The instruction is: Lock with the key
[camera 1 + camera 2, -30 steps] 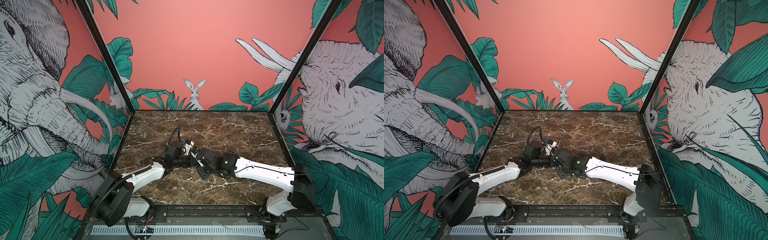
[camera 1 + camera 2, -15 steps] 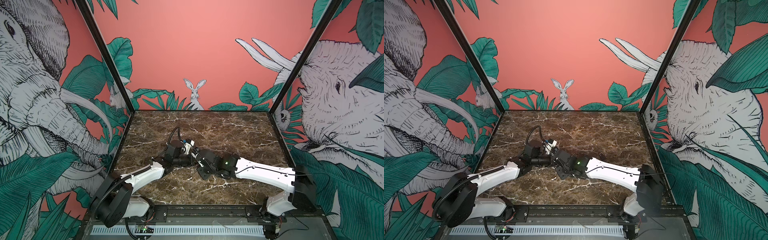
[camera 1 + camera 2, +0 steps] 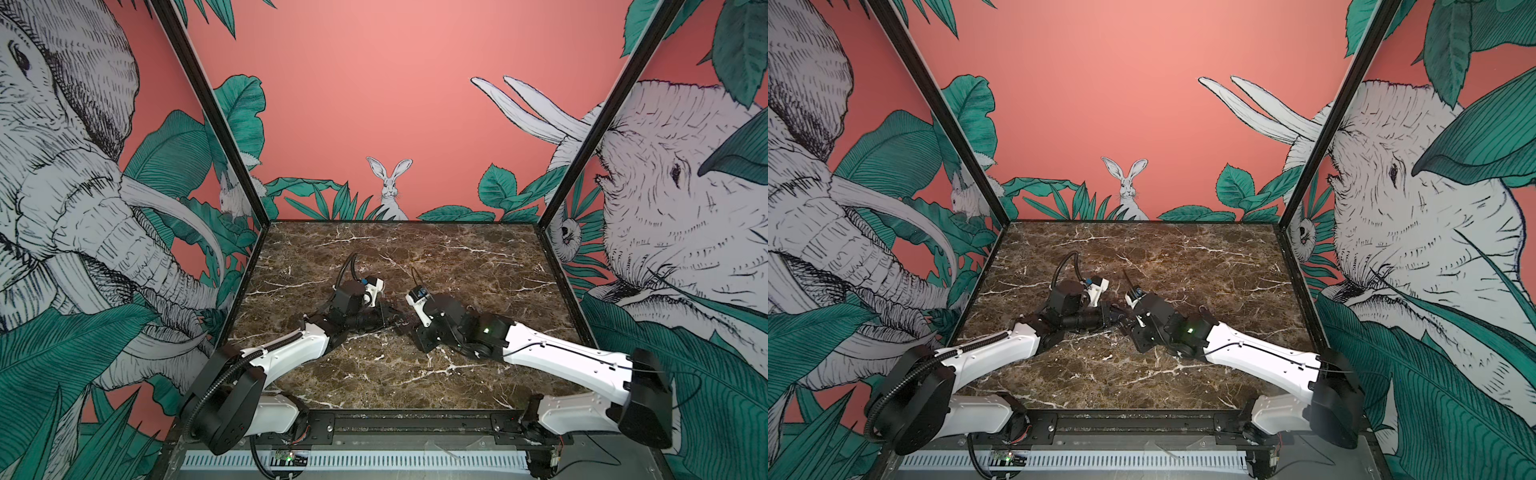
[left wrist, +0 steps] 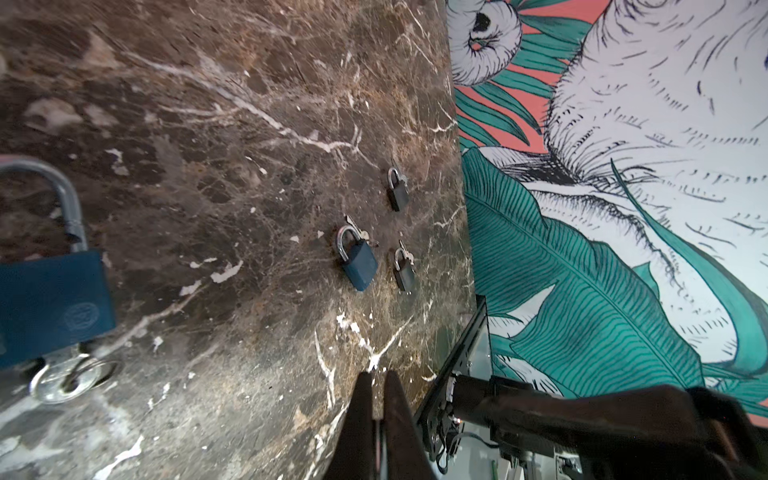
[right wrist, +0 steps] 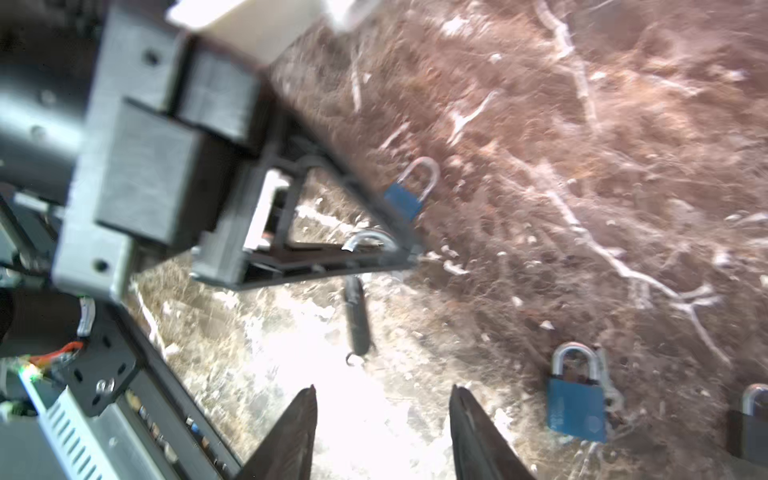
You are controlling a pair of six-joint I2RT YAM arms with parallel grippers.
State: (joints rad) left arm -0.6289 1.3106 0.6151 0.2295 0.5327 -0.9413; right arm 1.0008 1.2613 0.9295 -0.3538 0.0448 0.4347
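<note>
A blue padlock point(image 4: 54, 299) lies on the marble close to my left wrist camera, a silver key point(image 4: 62, 380) with a ring in its bottom. My left gripper point(image 4: 376, 378) is shut, and a thin silver shackle shows between its fingers. In the right wrist view its tip point(image 5: 415, 253) holds a dark padlock point(image 5: 357, 320) seen edge-on, whose silver shackle point(image 5: 368, 241) shows behind the fingers. My right gripper point(image 5: 382, 395) stands open and empty a short way from that padlock. In both top views the two grippers point(image 3: 395, 320) point(image 3: 1127, 328) nearly meet at the table's middle.
More padlocks lie toward the right wall: a blue one point(image 4: 357, 259) with keys and two dark ones point(image 4: 398, 193) point(image 4: 404, 270). Another blue padlock point(image 5: 405, 199) lies beyond my left gripper. The marble table point(image 3: 415, 257) is walled on three sides.
My right gripper has opened and drawn back to the right, away from the left gripper. My left gripper has closed and stayed in place.
</note>
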